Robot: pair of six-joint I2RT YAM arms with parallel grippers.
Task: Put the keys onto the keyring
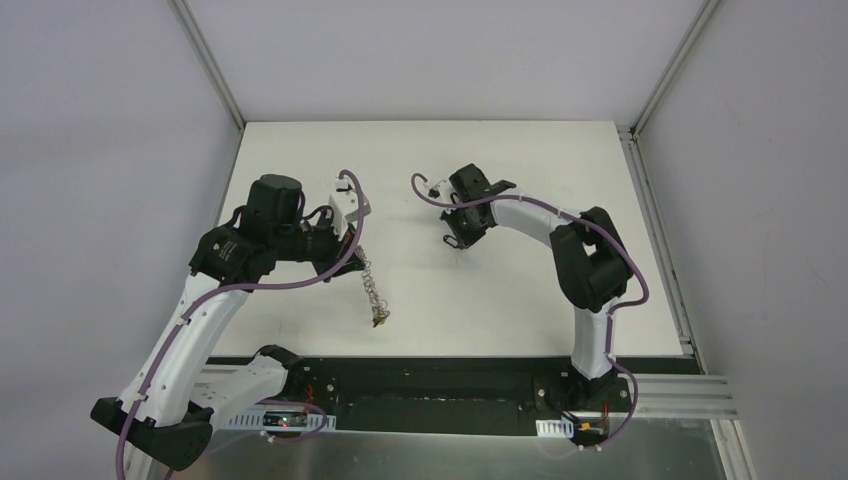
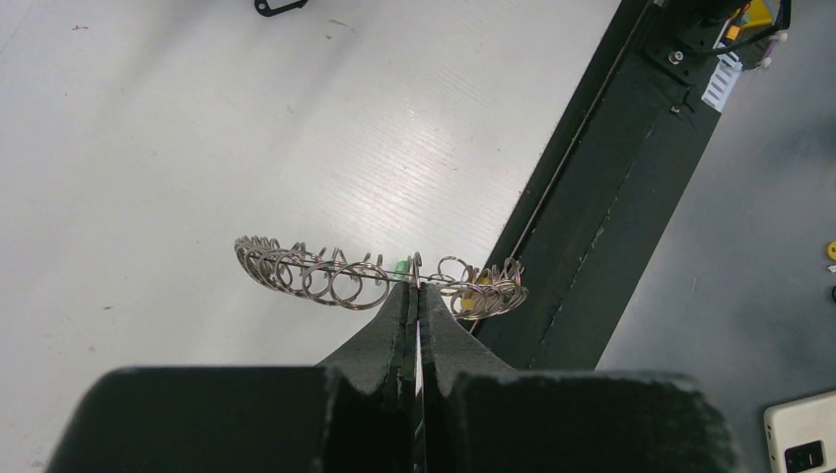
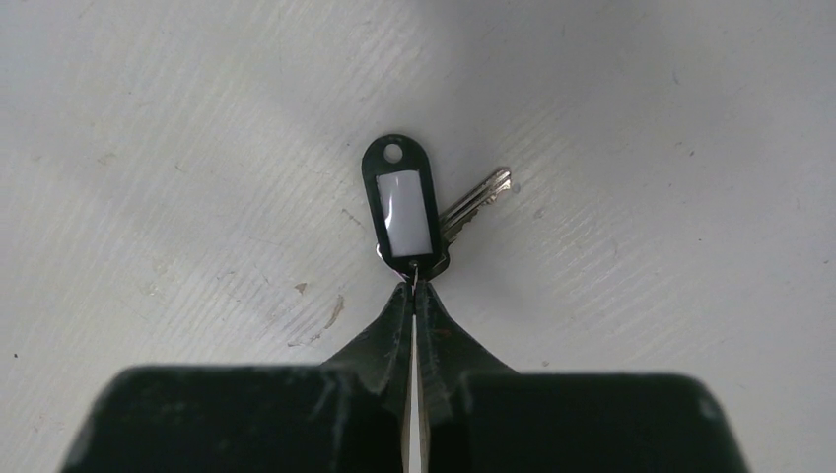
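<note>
Left gripper (image 2: 416, 292) pinching keyring (image 2: 325, 277), right gripper (image 3: 414, 292) key (image 3: 406, 207)

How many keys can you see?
3: black key pinched by the right hand; green key and yellow key, mostly hidden, on the keyring in the left hand.

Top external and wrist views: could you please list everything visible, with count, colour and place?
keyring: one, grey metal, fringed with small wire rings, dangling from the left gripper
green key: one, green head showing among the keyring's rings
yellow-orange key: one, head showing near the keyring's end
black key: one, black head with white label, silver blade, on the table
table: one, white, under both arms
black rail: one, along the table's near edge
white device: one, beyond the rail, left wrist view's corner
left gripper: one, black, shut on the keyring
right gripper: one, black, shut on the black key's small ring
</note>
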